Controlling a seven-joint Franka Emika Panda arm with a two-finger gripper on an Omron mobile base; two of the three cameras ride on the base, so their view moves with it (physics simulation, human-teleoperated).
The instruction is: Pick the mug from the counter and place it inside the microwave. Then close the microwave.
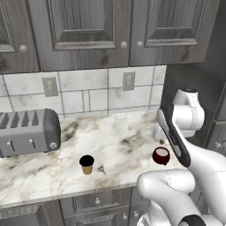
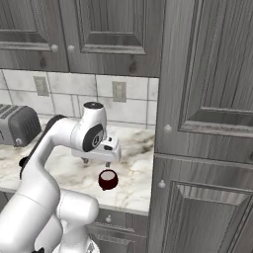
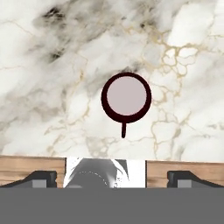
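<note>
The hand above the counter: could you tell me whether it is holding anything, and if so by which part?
Nothing is held. The hand hangs open above the mug, which stands upright on the counter, clear of both fingers.

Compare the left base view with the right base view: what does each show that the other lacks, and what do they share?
Left base view alone: the tan body of a black-topped cup standing on the counter left of the mug, and the toaster's slotted top.

Right base view alone: the open pincer hanging above the mug with a gap between them, and tall grey cabinet doors at the counter's right end.

Both: the maroon mug upright on the marble counter, the toaster, the tiled wall with outlets, upper cabinets and the white arm.
</note>
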